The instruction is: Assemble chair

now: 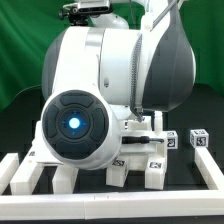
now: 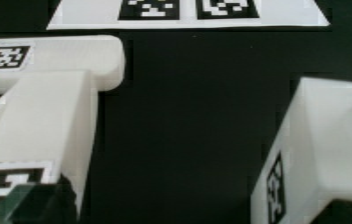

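Note:
In the wrist view a long white chair part [image 2: 48, 110] with a tag at each end lies to one side. A second chunky white part [image 2: 327, 150] with a tag on its side lies opposite. Bare black table shows between them. My gripper [image 2: 191, 216] hangs over that gap, its dark fingertips [image 2: 41, 204] only just showing at the frame edge, wide apart with nothing between them. In the exterior view the gripper [image 1: 149, 127] is low over white tagged parts [image 1: 140, 160] and is largely hidden by the arm.
The marker board [image 2: 187, 12] lies beyond the parts. Two small tagged cubes [image 1: 198, 140] stand at the exterior view's right. White border rails [image 1: 110, 205] frame the work area. The robot body [image 1: 100, 90] blocks most of the exterior view.

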`<state>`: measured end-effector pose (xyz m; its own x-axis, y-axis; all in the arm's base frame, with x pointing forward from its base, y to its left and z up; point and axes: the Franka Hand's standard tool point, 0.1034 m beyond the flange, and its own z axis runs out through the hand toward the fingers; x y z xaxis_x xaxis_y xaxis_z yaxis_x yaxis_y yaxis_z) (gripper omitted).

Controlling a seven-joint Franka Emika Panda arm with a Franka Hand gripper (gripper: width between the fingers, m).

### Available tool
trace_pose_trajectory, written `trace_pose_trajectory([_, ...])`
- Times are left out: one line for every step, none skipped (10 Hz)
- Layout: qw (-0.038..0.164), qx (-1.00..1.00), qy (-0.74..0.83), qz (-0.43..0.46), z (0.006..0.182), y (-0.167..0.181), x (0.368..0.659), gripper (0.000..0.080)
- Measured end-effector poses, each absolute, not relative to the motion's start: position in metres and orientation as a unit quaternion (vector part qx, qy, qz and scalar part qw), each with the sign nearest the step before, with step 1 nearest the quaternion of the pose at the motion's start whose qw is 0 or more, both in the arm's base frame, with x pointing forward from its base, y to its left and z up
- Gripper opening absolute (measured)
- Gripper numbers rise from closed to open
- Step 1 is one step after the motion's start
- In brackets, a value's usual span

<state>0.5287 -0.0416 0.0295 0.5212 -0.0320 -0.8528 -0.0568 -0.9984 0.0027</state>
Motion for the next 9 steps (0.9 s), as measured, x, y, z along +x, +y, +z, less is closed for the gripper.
trace_pose_trajectory([0.013, -0.872, 0.026, 0.489, 0.029, -0.042, 0.529, 0.0649])
trace_pose_trajectory([0.013, -0.872, 0.026, 0.489, 0.029, -0.042, 0.529, 0.0649])
trace_pose_trajectory([0.013, -0.872, 0.026, 0.488, 0.029, -0.042, 0.529, 0.0649])
trace_pose_trajectory([0.014, -0.872, 0.028, 0.488, 0.030, -0.044, 0.529, 0.0649])
trace_pose_trajectory([0.015, -0.874, 0.029, 0.485, 0.029, -0.046, 0.530, 0.0649])
trace_pose_trajectory([0.014, -0.885, 0.029, 0.465, 0.031, -0.049, 0.540, 0.0649])
trace_pose_trajectory([0.016, -0.886, 0.032, 0.463, 0.036, -0.053, 0.543, 0.0649])
trace_pose_trajectory([0.019, -0.897, 0.027, 0.440, 0.040, -0.058, 0.554, 0.0649])
trace_pose_trajectory([0.022, -0.922, 0.009, 0.387, 0.054, -0.064, 0.579, 0.0649])
